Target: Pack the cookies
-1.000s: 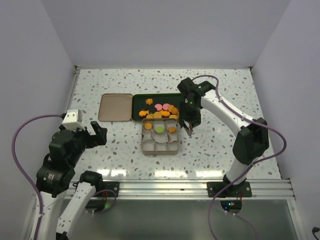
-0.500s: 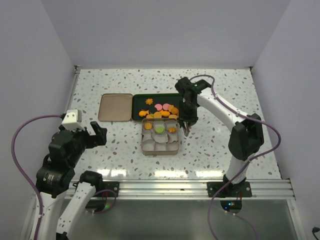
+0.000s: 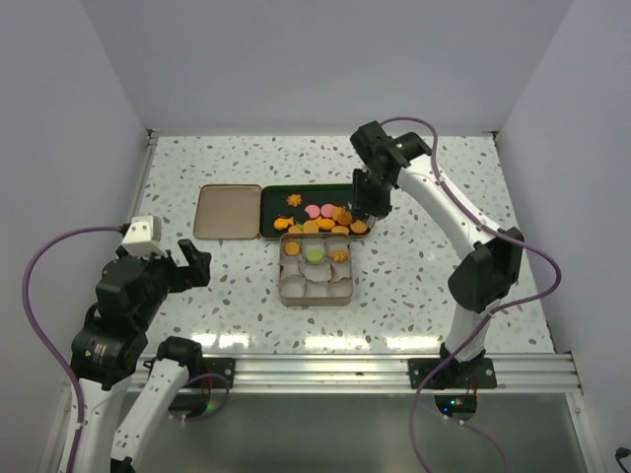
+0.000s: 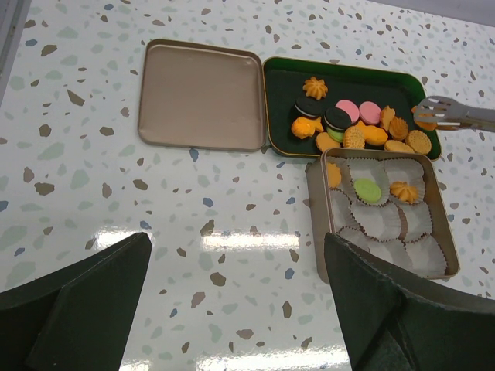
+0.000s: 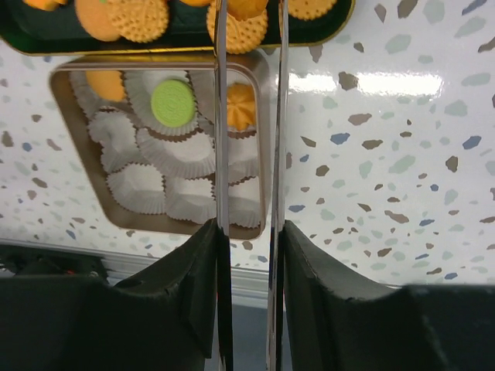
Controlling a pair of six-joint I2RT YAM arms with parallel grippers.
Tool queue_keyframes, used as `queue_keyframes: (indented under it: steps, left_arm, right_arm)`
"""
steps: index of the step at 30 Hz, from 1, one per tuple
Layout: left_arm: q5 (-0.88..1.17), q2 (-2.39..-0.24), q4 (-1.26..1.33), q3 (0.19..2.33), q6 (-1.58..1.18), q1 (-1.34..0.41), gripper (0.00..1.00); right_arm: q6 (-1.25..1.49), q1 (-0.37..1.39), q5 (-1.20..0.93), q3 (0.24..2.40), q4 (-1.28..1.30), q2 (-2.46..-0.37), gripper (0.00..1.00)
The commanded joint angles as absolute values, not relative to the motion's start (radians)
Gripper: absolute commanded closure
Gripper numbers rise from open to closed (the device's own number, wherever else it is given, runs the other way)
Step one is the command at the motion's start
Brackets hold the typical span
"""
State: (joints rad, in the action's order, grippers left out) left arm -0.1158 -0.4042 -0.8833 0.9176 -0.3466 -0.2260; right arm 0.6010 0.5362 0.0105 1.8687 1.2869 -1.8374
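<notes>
Over the right end of the green tray (image 4: 282, 85), the right claw (image 5: 249, 15) pinches one orange cookie (image 4: 422, 119) between its tips. The left claw (image 4: 236, 259) is spread wide.

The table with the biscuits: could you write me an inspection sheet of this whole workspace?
Surface: speckled white table, glare patches near the front.
Job's things: cookies heaped in a green tray; tan tin in front holds paper cups, three filled; tan lid left of the tray.
Clutter: nothing seen.
Grippers: left gripper open, hovering apart; right gripper has fingers flanking an orange cookie, grip unclear.
Cables: purple cables loop off both arms.
Surroundings: plain pale walls, metal rail in front.
</notes>
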Motion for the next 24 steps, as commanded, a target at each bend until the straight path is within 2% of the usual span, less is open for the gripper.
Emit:
queue_keyframes:
  steps: [1, 7, 16, 24]
  left_arm:
    - [-0.11, -0.407, -0.833, 0.91, -0.322, -0.233, 0.0]
    - [-0.104, -0.408, -0.833, 0.91, -0.319, -0.233, 0.0]
    - [-0.104, -0.407, -0.833, 0.91, -0.318, -0.233, 0.0]
    - [-0.104, -0.403, -0.833, 0.91, -0.319, -0.233, 0.0]
  right_arm:
    - [0.569, 0.551, 0.012, 1.988, 1.322, -1.813, 0.84]
    - [0.583, 0.672, 0.021, 2.013, 1.362, -1.766, 0.85]
    - [0.65, 0.919, 0.003, 1.821, 1.29, -1.663, 0.86]
    - [0.68, 1.02, -0.035, 1.72, 1.258, -1.626, 0.87]
